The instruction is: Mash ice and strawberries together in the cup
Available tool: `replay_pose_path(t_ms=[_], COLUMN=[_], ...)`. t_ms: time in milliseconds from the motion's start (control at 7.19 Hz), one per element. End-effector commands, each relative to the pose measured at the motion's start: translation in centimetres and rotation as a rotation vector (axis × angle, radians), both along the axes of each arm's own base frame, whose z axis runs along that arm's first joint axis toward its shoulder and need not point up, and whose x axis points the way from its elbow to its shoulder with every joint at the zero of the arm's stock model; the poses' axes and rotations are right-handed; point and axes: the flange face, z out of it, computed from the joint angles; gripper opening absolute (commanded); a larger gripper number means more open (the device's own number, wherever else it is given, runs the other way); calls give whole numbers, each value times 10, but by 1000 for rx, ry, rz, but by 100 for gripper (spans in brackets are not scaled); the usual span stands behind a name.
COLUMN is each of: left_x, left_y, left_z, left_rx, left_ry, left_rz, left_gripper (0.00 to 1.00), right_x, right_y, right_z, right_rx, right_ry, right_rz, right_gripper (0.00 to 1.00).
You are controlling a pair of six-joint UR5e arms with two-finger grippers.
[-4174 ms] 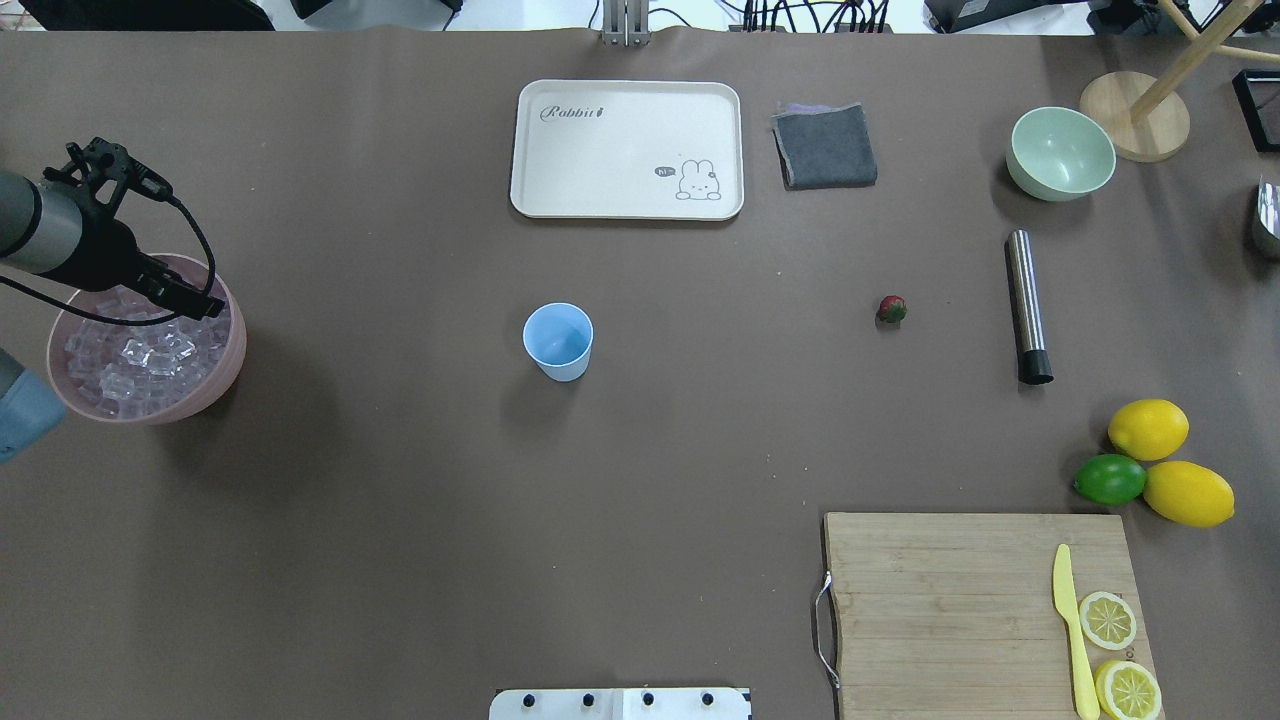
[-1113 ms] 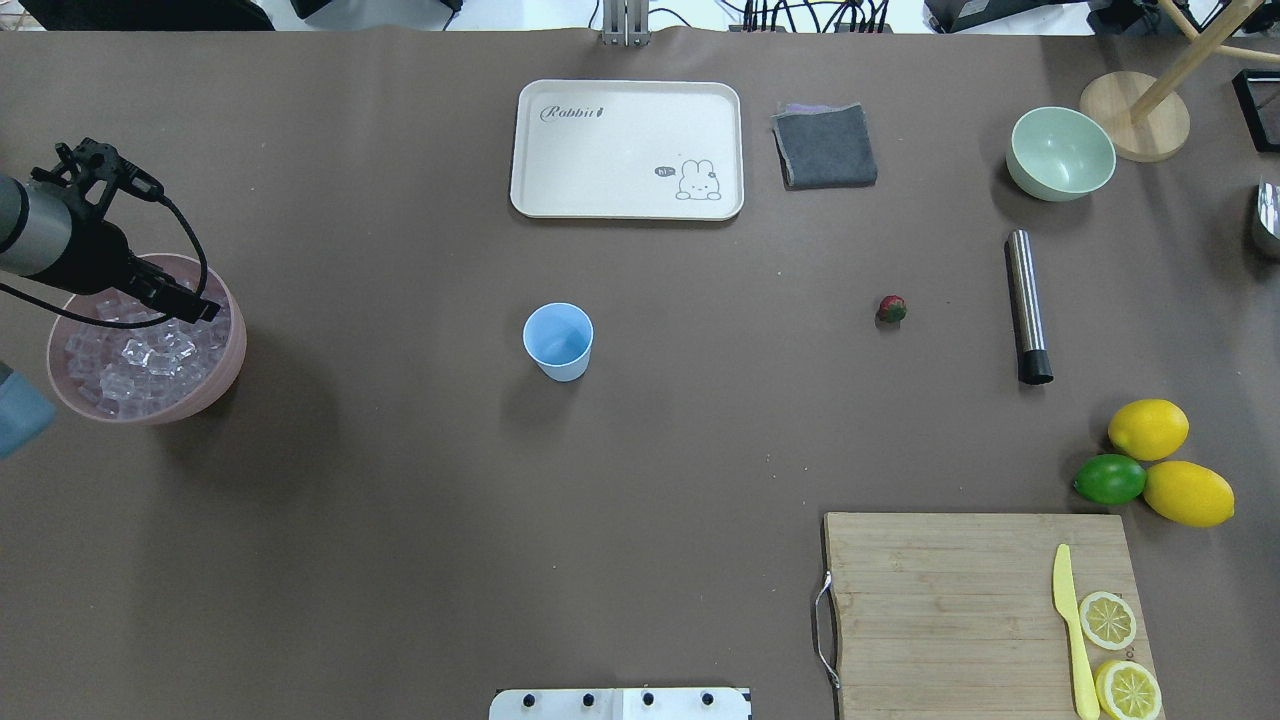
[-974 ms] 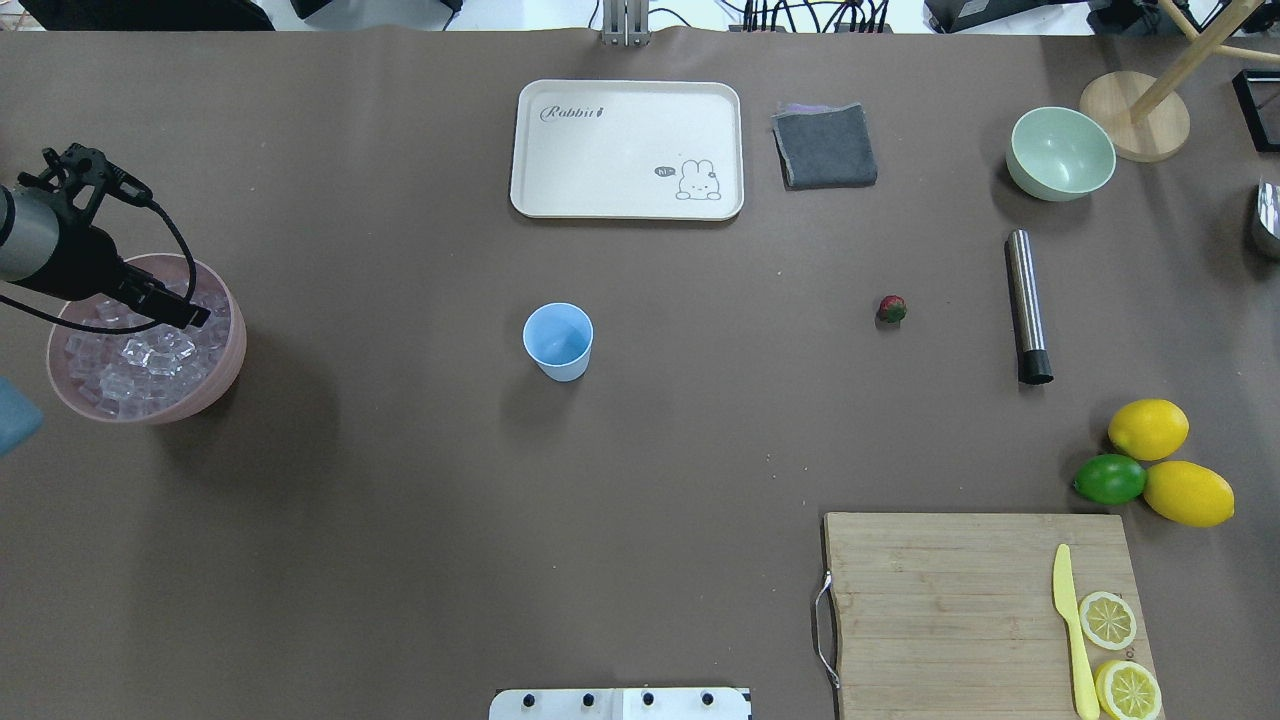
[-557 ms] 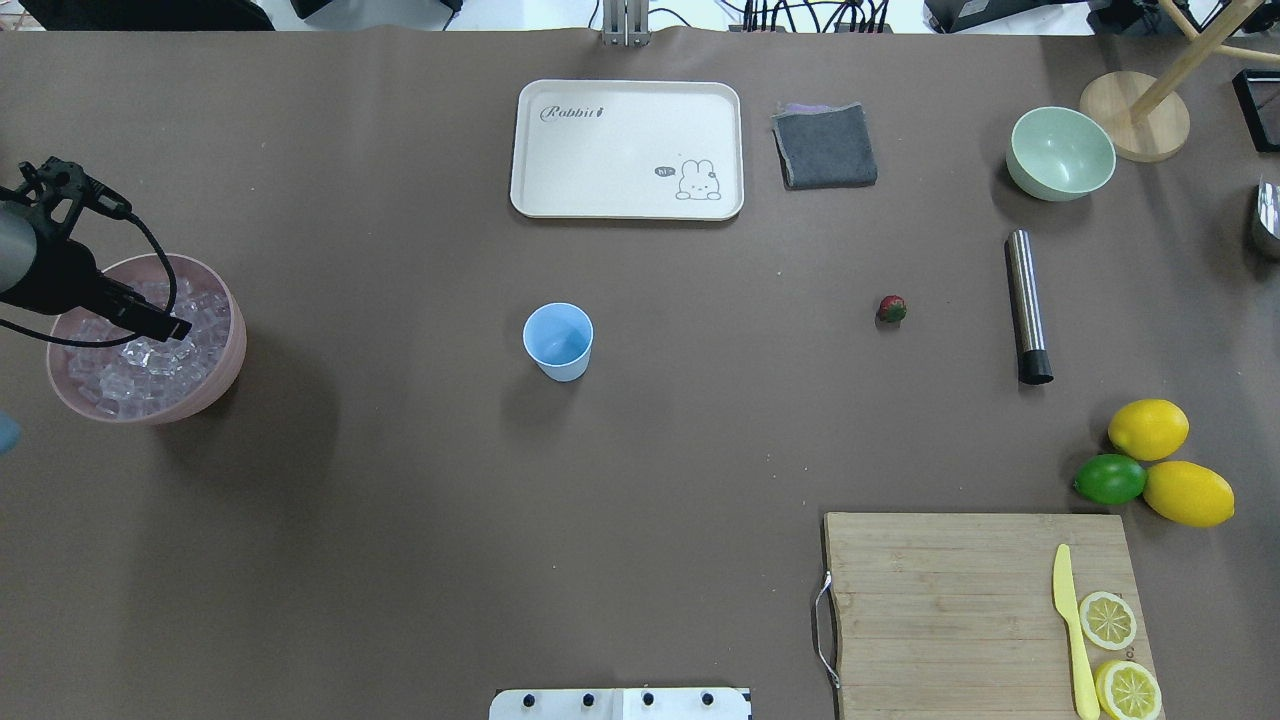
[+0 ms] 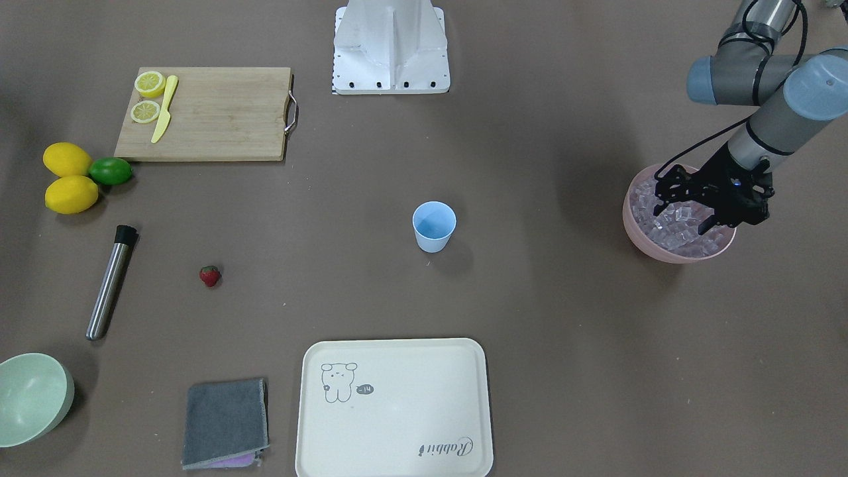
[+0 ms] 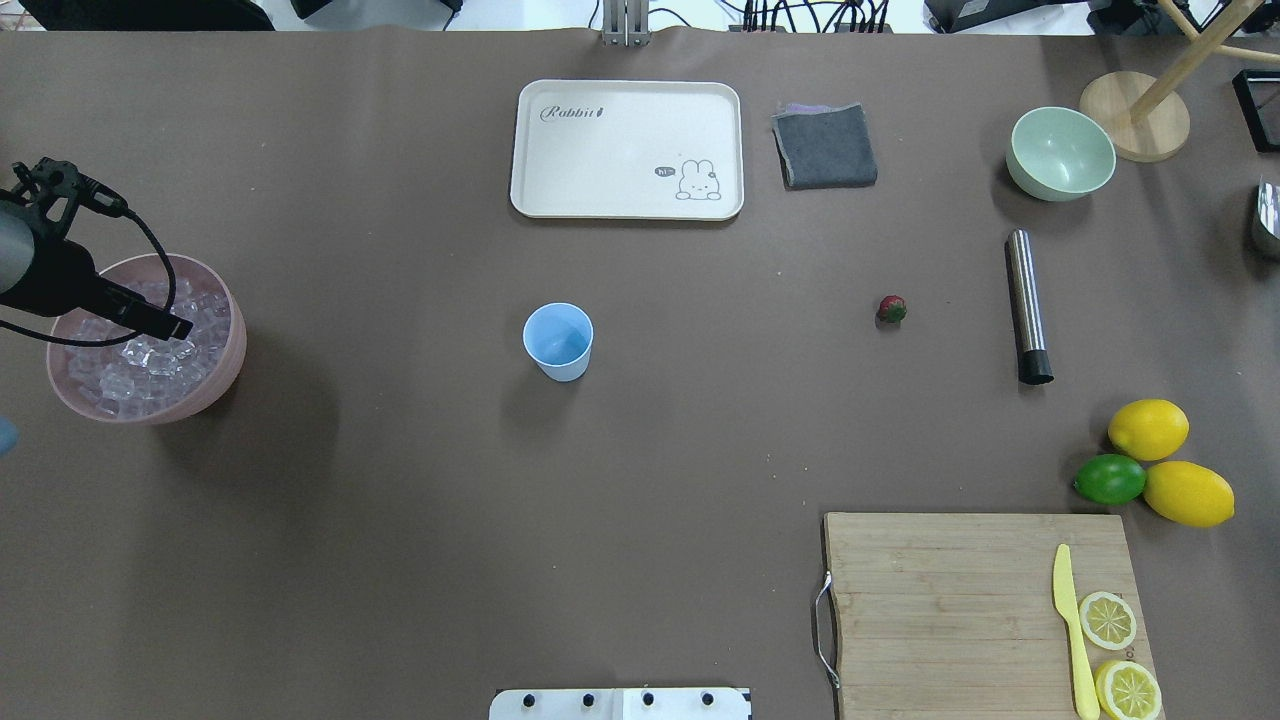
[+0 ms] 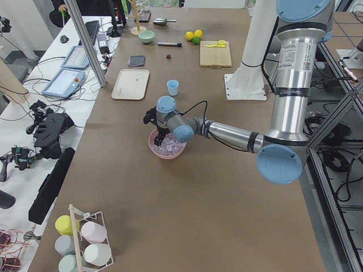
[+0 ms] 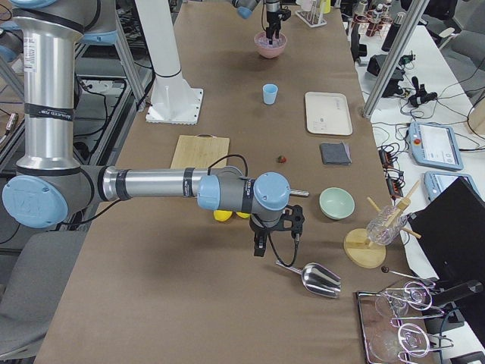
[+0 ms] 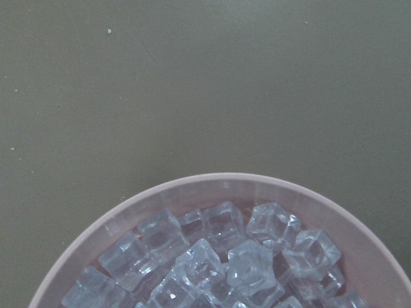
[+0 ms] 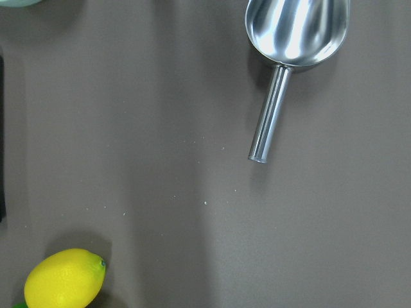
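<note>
Left claw (image 5: 682,216) spread open over ice (image 9: 244,263) heaped in pink bowl (image 5: 652,248), blue cup (image 5: 434,226) upright mid-surface (image 5: 563,318), well apart, strawberry (image 5: 210,275) farther off, right claw (image 8: 274,236) near metal scoop (image 8: 318,279), grip impossible to tell
</note>
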Motion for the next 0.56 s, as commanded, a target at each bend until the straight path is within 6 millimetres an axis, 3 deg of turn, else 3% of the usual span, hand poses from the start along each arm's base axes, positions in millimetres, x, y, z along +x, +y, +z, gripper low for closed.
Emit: replay_pose_path(t_ms=[0, 417], left_x=[6, 10], left_y=[2, 3], left_z=[2, 1], left_rx=[-1, 1], left_ry=[-5, -3], left_rz=[9, 15], left_gripper=[81, 81], right_x=[0, 0], right_y=[0, 1], right_z=[1, 2], right_rx=[-3, -4], right_ry=[0, 2], right_rz=[0, 0], right_gripper=[100, 100])
